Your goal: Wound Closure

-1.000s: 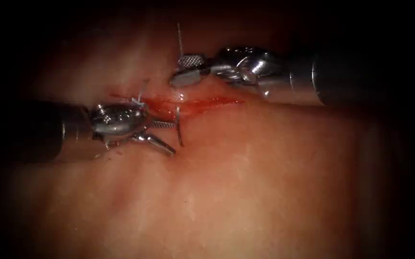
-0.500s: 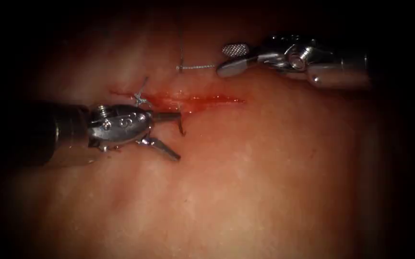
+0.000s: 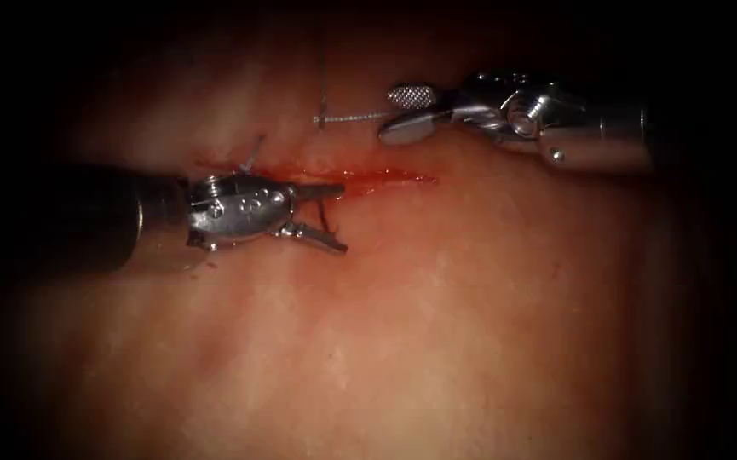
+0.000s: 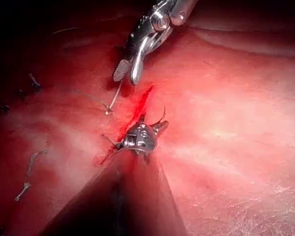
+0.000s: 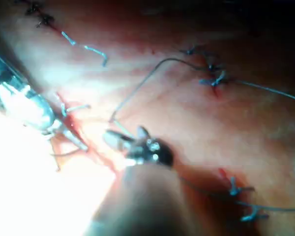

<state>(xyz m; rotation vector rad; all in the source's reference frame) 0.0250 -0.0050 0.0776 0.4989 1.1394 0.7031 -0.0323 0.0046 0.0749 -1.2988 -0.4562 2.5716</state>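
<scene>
— Pale pink tissue (image 3: 436, 324), soft and glistening, lies nearest. Which step is this?

— A regrasp of the needle, I judge. The left tool (image 3: 341, 219), polished steel, lies low over the near edge of the cut (image 3: 389, 178). Its jaws are moderately spread, one to each side of the needle (image 3: 325, 220), and have not closed on it.

— Where does the needle sit?

— It is a thin dark curved sliver standing up out of the tissue just on the near side of the cut, toward the cut's left half. Part of its curve is buried. I cannot see the point.

— What does taking it call for?

— Closing squarely across the exposed shaft, well clear of the slick red fluid (image 3: 359, 181) and the tied stitch (image 3: 249, 162) at the left end.

— And beyond the cut?

— A fine braided thread (image 3: 351, 118) runs level from the tissue to the right tool (image 3: 389, 113). That tool's ridged jaws stand apart at the tips. The thread reaches the lower jaw, but I cannot tell whether it is pinched.
</scene>
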